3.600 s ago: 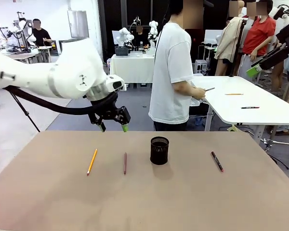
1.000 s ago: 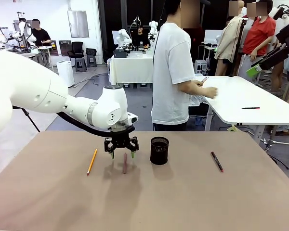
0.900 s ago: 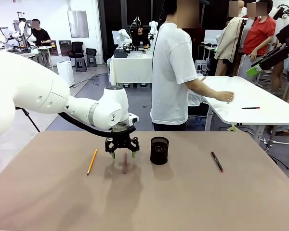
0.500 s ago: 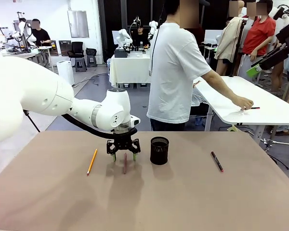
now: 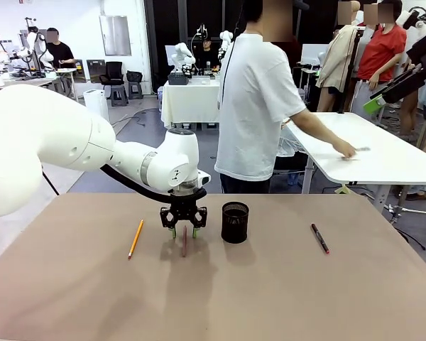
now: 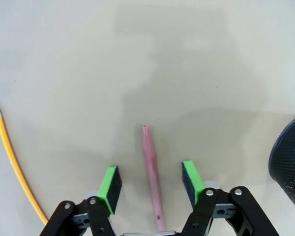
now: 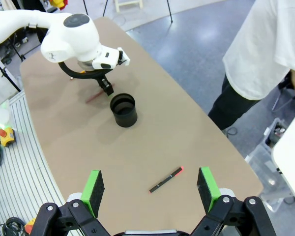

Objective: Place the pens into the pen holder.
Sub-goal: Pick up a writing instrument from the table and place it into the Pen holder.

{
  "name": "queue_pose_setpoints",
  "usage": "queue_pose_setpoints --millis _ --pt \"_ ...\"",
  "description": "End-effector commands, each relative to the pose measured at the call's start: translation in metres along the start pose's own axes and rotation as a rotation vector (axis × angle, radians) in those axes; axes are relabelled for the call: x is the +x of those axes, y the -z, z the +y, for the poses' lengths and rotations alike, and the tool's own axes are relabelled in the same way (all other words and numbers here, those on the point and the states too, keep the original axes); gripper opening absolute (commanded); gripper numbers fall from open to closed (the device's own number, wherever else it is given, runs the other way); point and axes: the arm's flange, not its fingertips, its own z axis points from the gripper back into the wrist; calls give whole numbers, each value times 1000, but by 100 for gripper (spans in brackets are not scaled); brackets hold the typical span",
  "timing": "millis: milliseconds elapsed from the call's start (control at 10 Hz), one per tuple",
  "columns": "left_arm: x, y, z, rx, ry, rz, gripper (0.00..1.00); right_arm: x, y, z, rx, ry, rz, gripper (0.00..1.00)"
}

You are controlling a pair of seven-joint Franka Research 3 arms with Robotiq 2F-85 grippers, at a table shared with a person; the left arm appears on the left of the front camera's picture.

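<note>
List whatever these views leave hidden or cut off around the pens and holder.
- Red-brown pen: rear end hidden under the left gripper, left wrist view.
- Pen holder: cut off by the right edge, left wrist view; inside too dark, front view.
- Pencil: lower end hidden behind that gripper's finger, left wrist view.

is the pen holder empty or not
Empty: nothing sticks out of the pen holder; the pencil, brown pen and black pen lie on the table.
</note>
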Motion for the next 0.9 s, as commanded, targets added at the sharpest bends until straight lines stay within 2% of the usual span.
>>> queue_pose_setpoints --millis 0,800 --pt "0 8 1 34 -31 2 2 1 -1 0 6 -4 -14 100" --pt "-6 2 3 3 -54 43 0 1 -1 0 6 -4 -14 100"
